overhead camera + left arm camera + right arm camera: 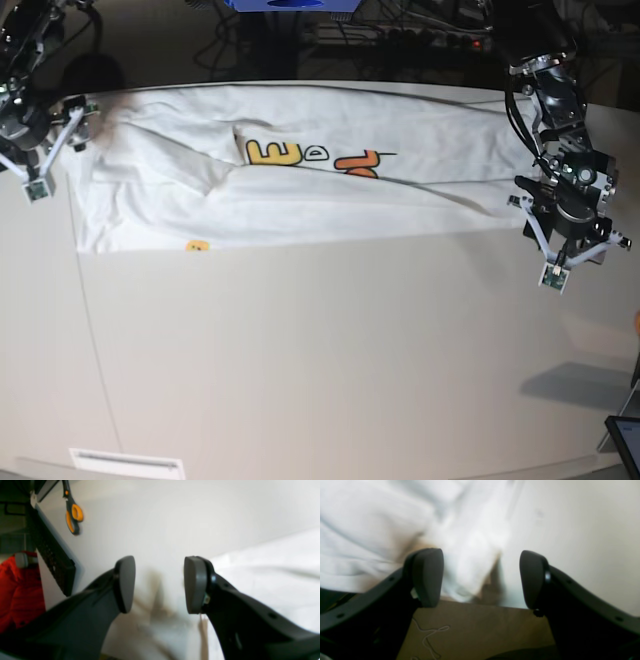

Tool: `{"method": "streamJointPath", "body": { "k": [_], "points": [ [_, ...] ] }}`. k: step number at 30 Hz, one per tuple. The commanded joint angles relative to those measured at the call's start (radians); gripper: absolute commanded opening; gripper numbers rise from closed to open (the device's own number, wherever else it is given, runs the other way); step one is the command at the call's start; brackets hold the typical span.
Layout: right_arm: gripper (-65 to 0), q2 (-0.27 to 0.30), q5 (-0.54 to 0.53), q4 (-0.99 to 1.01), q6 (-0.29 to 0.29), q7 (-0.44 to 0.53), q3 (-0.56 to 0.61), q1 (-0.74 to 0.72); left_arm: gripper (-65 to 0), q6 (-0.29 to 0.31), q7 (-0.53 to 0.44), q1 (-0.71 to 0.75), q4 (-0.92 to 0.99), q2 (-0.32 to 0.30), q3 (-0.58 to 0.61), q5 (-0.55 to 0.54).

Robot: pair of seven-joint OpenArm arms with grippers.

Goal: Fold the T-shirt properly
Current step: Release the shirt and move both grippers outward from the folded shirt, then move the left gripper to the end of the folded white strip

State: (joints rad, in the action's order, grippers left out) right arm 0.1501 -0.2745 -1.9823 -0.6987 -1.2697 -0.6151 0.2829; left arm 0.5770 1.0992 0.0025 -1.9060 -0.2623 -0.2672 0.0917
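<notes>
Mid-fold, between grips: right gripper [48, 150] spread open and empty at the near end of the T-shirt [300, 185]; garment stretched as a long band toward the left gripper [575, 252], likewise open, cloth just beside it; next, probably, fresh pinches on the edge.

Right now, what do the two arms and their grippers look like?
Both arms are black, jointed, with cables along them. The left gripper has dark curved fingers with flat grey pads. The right gripper has matching fingers with darker pads. The base view shows pale finger struts with small tags.
</notes>
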Motion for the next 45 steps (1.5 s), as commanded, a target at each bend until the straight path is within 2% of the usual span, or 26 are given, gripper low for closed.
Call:
{"method": "streamJointPath", "body": {
  "k": [1, 4, 6, 8, 12, 14, 16, 19, 22, 24, 25, 27, 29, 30, 35, 38, 40, 42, 45],
  "points": [
    [-19.6, 0.013, -0.006, -0.019, 0.001, 0.037, -0.032, -0.027, -33.9, 0.011, -0.023, -0.017, -0.034, -0.01, -0.002, -0.042],
    [-19.6, 0.013, -0.006, -0.018, 0.001, 0.095, -0.059, -0.041, -34.8, 0.085, -0.021, -0.008, -0.042, -0.007, -0.001, -0.134],
    [-19.6, 0.013, -0.006, -0.018, 0.001, 0.127, -0.058, -0.041, -35.3, 0.102, 0.014, 0.003, -0.042, -0.005, -0.002, -0.182],
    [-19.6, 0.013, -0.006, -0.016, 0.001, 0.14, -0.056, -0.041, -42.0, 0.105, 0.062, 0.0, -0.045, -0.005, -0.01, -0.22],
    [-19.6, 0.009, -0.006, -0.013, 0.001, 0.141, -0.056, -0.041, -61.3, 0.105, 0.137, 0.0, -0.053, -0.009, -0.024, -0.307],
    [-19.6, 0.007, -0.006, -0.013, 0.001, 0.141, -0.056, -0.04, -65.0, 0.105, 0.149, -0.002, -0.06, -0.009, -0.045, -0.352],
    [-19.6, 0.007, -0.006, -0.013, 0.001, 0.141, -0.056, -0.04, -65.0, 0.104, 0.143, -0.003, -0.06, -0.016, -0.043, -0.352],
    [-19.6, 0.007, -0.006, -0.013, 0.001, 0.141, -0.056, -0.038, -65.0, 0.107, 0.126, -0.031, -0.059, -0.064, -0.017, -0.277],
    [-19.6, 0.007, -0.006, -0.013, 0.001, 0.141, -0.056, -0.034, -64.2, 0.121, 0.06, -0.035, -0.056, -0.159, 0.064, -0.175],
    [-19.6, 0.007, -0.006, -0.013, 0.001, 0.141, -0.056, -0.032, -57.9, 0.121, 0.057, -0.035, -0.057, -0.206, 0.124, -0.12],
    [-19.6, 0.007, -0.006, -0.013, 0.001, 0.141, -0.056, -0.032, -52.2, 0.121, 0.057, -0.034, -0.059, -0.22, 0.153, -0.103],
    [-19.6, 0.007, -0.006, -0.013, 0.001, 0.141, -0.056, -0.032, -39.3, 0.121, 0.08, -0.034, -0.057, -0.226, 0.191, -0.091],
    [-19.6, 0.006, -0.006, -0.013, 0.001, 0.141, -0.056, -0.032, -30.9, 0.121, 0.146, -0.042, -0.059, -0.22, 0.194, -0.109],
    [-19.6, 0.006, -0.006, -0.013, 0.001, 0.141, -0.056, -0.032, -29.6, 0.121, 0.172, -0.046, -0.057, -0.217, 0.194, -0.132],
    [-19.6, 0.004, -0.006, -0.013, 0.001, 0.137, -0.056, -0.03, -29.6, 0.121, 0.23, -0.039, -0.056, -0.196, 0.196, -0.297],
    [-19.6, 0.004, -0.007, -0.013, 0.001, 0.141, -0.056, -0.017, -31.4, 0.121, 0.212, -0.032, -0.056, -0.2, 0.208, -0.309],
    [-19.6, 0.004, -0.007, -0.013, 0.001, 0.141, -0.056, -0.014, -34.3, 0.121, 0.149, -0.023, -0.057, -0.206, 0.21, -0.251],
    [-19.6, 0.004, -0.007, -0.013, 0.001, 0.141, -0.056, -0.011, -38.0, 0.121, 0.063, 0.009, -0.059, -0.206, 0.223, -0.131],
    [-19.6, 0.004, -0.007, -0.013, 0.001, 0.141, -0.056, -0.009, -40.1, 0.121, -0.011, 0.049, -0.059, -0.208, 0.322, 0.006]
  ]
}}
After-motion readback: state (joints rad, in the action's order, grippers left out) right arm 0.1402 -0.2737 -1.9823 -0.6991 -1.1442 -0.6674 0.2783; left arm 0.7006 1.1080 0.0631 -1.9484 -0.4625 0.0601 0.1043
